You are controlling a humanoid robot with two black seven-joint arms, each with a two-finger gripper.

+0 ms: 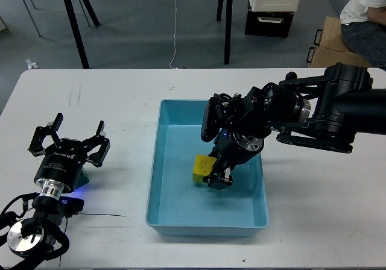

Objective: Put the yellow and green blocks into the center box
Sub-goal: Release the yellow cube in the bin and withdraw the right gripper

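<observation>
The yellow block point(201, 168) is inside the blue center box point(175, 216), low over its floor near the middle. My right gripper point(215, 172) is opening on the yellow block, reaching down into the box from the right. My left gripper point(67, 143) is open at the left of the table. A bit of green point(85, 178), likely the green block, shows under the left gripper, mostly hidden by it.
The white table point(120, 101) carries the box in its middle. Black stand legs point(75, 17) and a dark crate point(269, 21) stand on the floor behind. A seated person point(362, 23) is at the far right.
</observation>
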